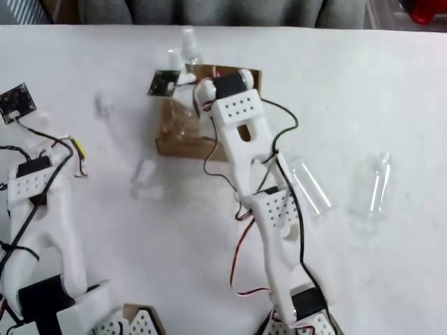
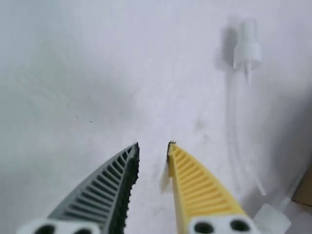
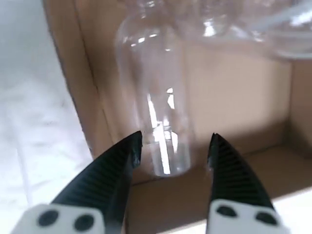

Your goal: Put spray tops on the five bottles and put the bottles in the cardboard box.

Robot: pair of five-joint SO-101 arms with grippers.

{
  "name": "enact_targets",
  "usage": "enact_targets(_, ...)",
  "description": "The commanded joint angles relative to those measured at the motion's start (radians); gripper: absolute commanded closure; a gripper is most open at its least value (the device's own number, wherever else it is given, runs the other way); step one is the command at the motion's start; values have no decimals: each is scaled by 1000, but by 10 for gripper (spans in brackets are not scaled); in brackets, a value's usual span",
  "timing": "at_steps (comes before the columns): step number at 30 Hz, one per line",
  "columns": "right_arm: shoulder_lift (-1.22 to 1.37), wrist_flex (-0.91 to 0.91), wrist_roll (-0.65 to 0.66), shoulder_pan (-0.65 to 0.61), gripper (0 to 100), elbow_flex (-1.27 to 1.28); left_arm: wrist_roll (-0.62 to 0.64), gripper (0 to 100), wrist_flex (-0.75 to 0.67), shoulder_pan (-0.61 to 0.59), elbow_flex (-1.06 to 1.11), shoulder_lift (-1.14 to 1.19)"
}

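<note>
Right end effector (image 3: 176, 141): fingers spread wide, hanging over the cardboard box (image 3: 234, 102). A clear boxed bottle (image 3: 153, 97) lies on the box floor below and between the tips, not pinched. Other clear bottles lie in the box beyond it.

Left end effector (image 2: 153, 145): fingers narrowly parted, nothing between them, above the bare bench (image 2: 73, 73). A white spray top (image 2: 247, 51) lies on the bench near it.

High view: at 4 o'clock from the box, a first loose bottle (image 1: 311, 185) and a second loose bottle (image 1: 377, 185) lie on the bench.
</note>
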Motion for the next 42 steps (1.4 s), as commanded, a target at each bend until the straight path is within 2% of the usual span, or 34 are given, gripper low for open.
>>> enact_targets(1, -79, 33, -14, 27, 810, -68, -12, 894, -32, 13, -8, -2)
enact_targets(4, -97, 35, -23, 38, 810, -58, -14, 894, -34, 13, -8, -1)
enact_targets(10, -205, 36, -167, 68, 812, -5, -14, 894, -63, 13, 6, -1)
enact_targets(18, -501, 35, -247, 71, 812, 388, -14, 894, -74, 13, 8, -1)
enact_targets(23, -710, 33, -253, 53, 813, 652, -14, 894, -74, 13, 8, -1)
enact_targets(31, -1000, 28, -259, 61, 986, 965, -14, 894, -75, 12, 8, -1)
enact_targets(38, -1032, -36, -543, 159, 949, 1036, -14, 894, -75, 10, 8, -1)
enact_targets(42, -960, -101, -609, 180, 944, 1034, -14, 894, -75, 10, 8, -1)
